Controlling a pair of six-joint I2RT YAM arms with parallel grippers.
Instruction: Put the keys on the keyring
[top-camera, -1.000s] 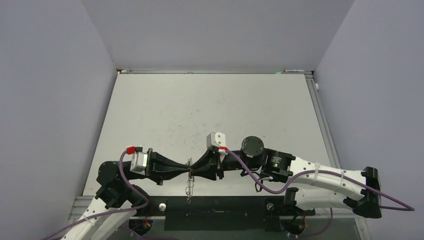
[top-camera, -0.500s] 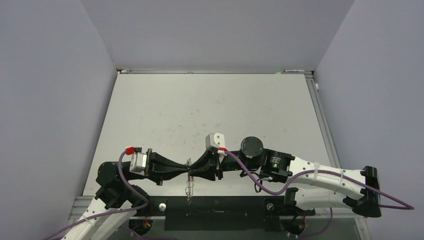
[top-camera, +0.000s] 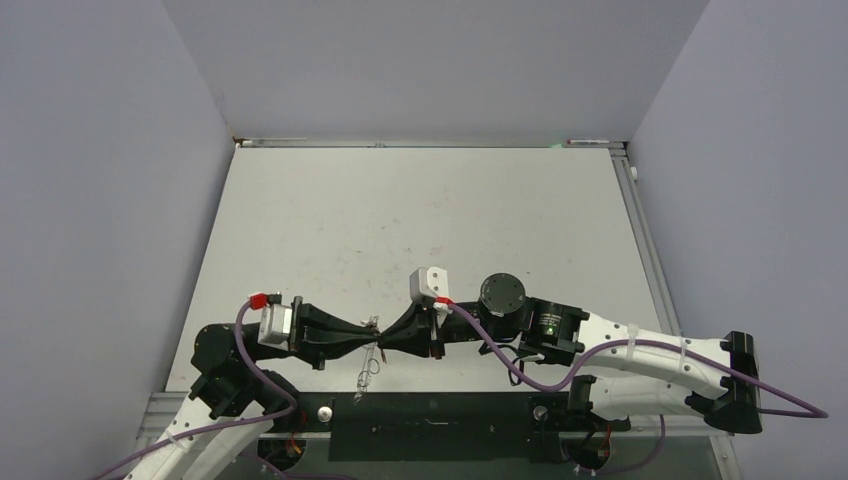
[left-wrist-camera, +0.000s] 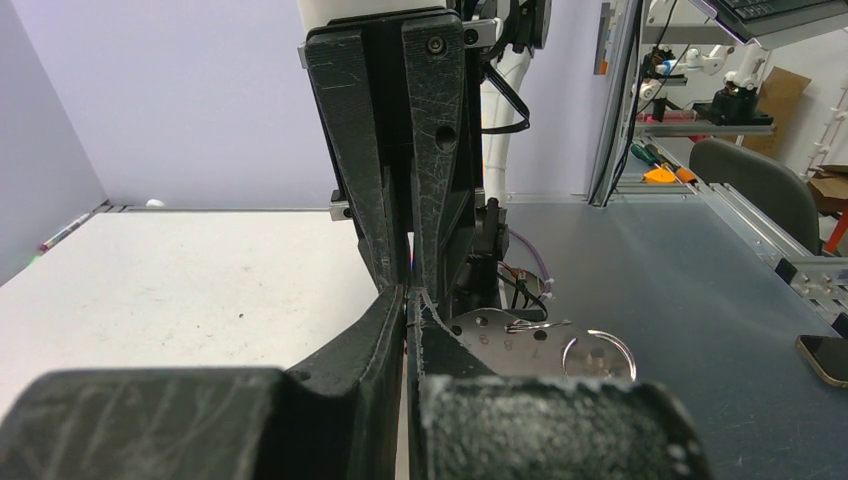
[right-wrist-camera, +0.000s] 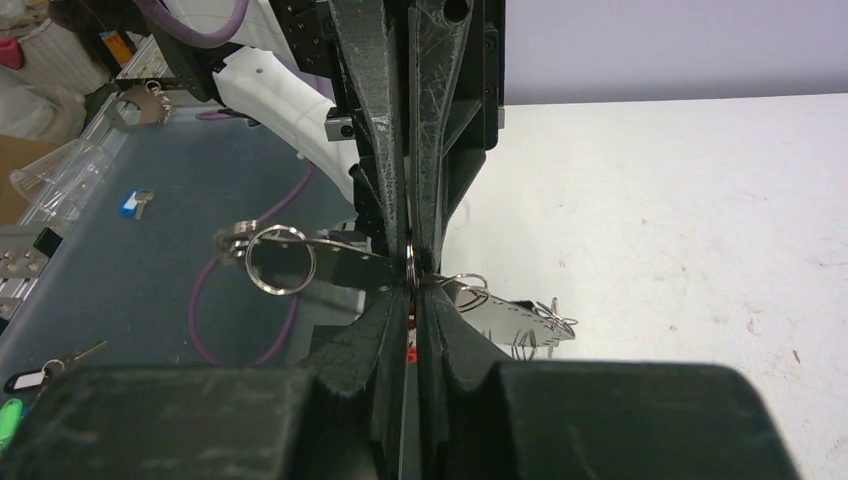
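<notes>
Two arms meet tip to tip over the table (top-camera: 420, 220): left fingers (top-camera: 352, 335) clamp the keyring (top-camera: 366, 372), right fingers (top-camera: 398, 332) closed.

Soft, even light falls from overhead onto the desk (top-camera: 420, 210). The top view is bright and sharp, with only short, faint shadows under the arms at the desk's near edge and no glare on its white surface. In both wrist views the camera's own fingers (left-wrist-camera: 340, 390) fill the bottom of the frame as dark, blurred masses, while the desk beyond them stays crisp. Held above the desk, the keyring (left-wrist-camera: 495, 340) catches small bright glints. Uprights past the desk's right side lean slightly.
</notes>
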